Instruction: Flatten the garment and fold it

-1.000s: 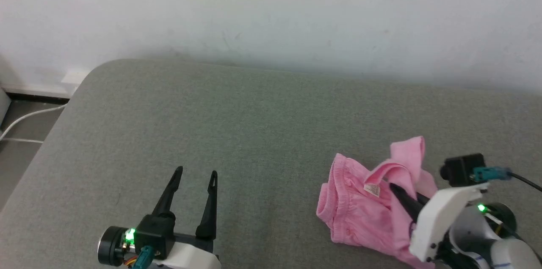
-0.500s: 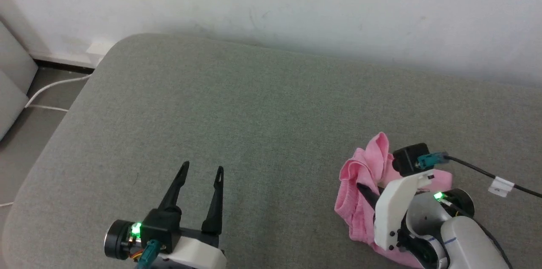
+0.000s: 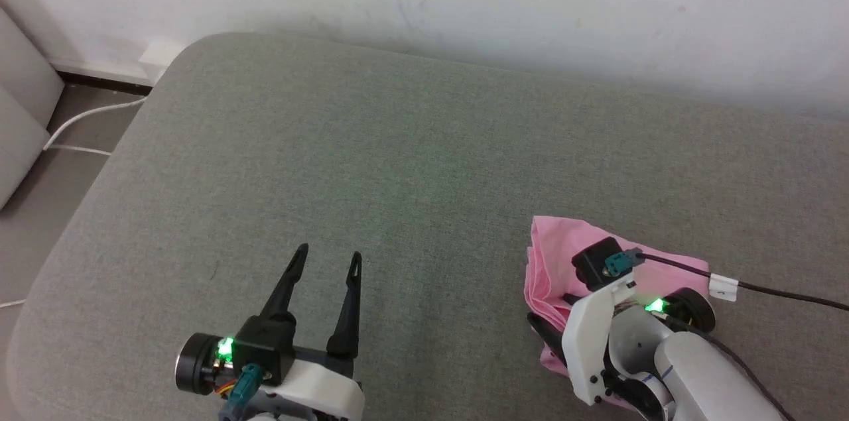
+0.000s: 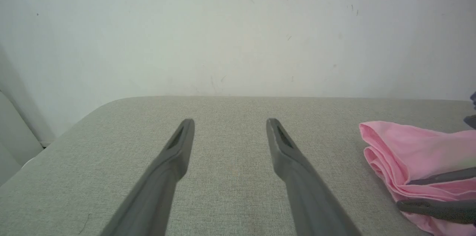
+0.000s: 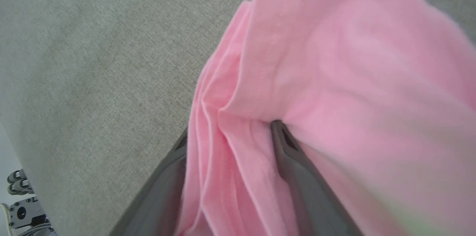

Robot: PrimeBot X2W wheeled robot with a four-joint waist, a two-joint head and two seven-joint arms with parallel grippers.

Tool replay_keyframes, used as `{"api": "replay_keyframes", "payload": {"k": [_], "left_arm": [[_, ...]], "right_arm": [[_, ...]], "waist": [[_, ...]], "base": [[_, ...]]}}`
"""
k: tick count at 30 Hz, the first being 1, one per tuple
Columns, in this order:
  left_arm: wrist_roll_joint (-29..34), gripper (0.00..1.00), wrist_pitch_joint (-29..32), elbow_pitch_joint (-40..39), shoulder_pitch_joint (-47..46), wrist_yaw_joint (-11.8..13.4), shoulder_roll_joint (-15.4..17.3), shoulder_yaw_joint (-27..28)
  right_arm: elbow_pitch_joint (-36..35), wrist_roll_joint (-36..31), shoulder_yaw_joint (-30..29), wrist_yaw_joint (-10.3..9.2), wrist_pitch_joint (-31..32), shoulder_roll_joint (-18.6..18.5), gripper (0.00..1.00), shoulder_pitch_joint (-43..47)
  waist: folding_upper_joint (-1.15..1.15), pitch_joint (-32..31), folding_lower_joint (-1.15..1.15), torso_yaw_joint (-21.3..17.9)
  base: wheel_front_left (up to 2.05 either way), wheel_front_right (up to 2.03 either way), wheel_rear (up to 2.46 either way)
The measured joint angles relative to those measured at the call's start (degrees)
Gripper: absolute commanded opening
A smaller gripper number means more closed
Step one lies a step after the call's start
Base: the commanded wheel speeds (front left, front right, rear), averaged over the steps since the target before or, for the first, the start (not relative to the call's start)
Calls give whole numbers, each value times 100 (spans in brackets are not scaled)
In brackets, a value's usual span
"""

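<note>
Right end effector (image 5: 230, 129) open astride garment (image 5: 353, 61) folds; left end effector (image 4: 230, 120) open, well apart

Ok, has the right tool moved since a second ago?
Yes. The right tool has swung left across the grey fabric cushion, toward its rounded left corner, folding the light pink thin-fabric garment over.

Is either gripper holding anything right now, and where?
Nothing is held: right gripper stands open around a fold of the shorts; left gripper open, apart from them.
</note>
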Motion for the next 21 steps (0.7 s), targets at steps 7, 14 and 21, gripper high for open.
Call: {"api": "replay_keyframes", "payload": {"k": [7, 14, 21], "left_arm": [[-2, 100, 0, 57, -12, 0, -14, 33], [-24, 100, 0, 67, 9, -2, -11, 213], [-124, 100, 0, -23, 169, -46, -12, 460]], "right_arm": [[88, 417, 520, 0, -434, -194, 100, -203], [-631, 948, 684, -1, -669, -750, 100, -238], [-1489, 826, 163, -7, -1373, -1503, 100, -293]], "waist": [[0, -46, 1, -206], [0, -265, 0, -538], [0, -456, 0, -969]], "base": [[0, 0, 0], [0, 0, 0], [0, 0, 0]]}}
